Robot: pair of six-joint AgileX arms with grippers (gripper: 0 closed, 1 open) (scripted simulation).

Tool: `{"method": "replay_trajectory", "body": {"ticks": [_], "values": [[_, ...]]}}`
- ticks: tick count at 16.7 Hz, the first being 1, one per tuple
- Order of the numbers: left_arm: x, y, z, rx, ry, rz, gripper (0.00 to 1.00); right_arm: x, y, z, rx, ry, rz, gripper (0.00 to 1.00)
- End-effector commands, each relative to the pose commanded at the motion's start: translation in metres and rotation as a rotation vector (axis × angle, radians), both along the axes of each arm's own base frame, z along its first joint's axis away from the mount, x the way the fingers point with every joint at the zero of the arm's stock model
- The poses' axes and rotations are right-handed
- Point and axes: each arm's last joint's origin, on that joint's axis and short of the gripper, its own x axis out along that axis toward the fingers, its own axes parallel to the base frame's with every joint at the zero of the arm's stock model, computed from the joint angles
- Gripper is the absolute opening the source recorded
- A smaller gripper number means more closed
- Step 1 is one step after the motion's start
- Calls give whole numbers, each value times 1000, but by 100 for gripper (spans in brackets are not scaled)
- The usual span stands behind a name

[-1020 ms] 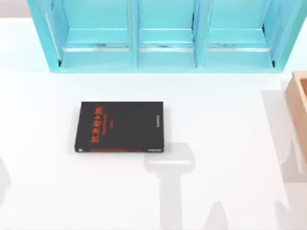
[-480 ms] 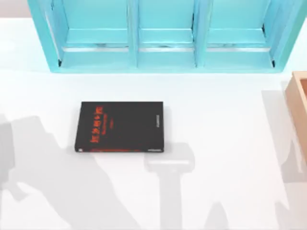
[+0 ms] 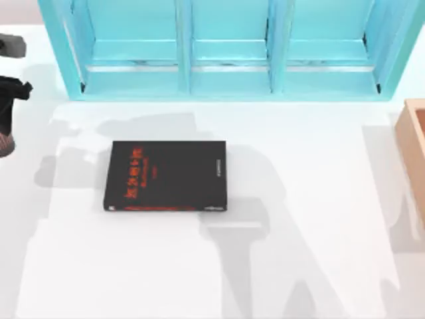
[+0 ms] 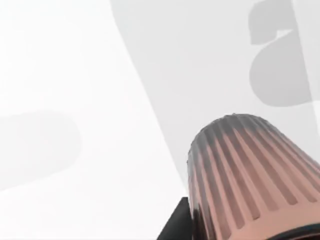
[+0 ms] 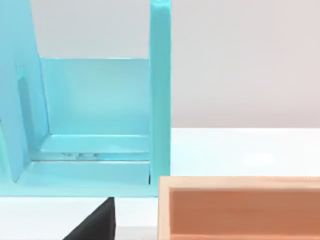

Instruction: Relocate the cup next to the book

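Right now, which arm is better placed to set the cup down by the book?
Left. The left gripper at the table's left edge already carries the cup, and the book lies toward that side.

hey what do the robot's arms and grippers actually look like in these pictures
Little of them shows. The left gripper, at the top view's left edge, is matte black and blocky, with a grey part above it. In the right wrist view a black, angular wedge of the right gripper pokes in. No cables or markings are visible.
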Motion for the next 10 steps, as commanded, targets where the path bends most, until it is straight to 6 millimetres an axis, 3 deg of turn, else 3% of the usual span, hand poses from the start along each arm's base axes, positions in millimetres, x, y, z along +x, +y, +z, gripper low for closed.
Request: {"method": "replay_trajectory", "body": {"ticks": [6, 10], "values": [[17, -78, 19, 25, -56, 249, 0, 0, 0, 0, 0, 0, 0, 100], [18, -95, 24, 26, -79, 287, 0, 0, 0, 0, 0, 0, 0, 100]]}}
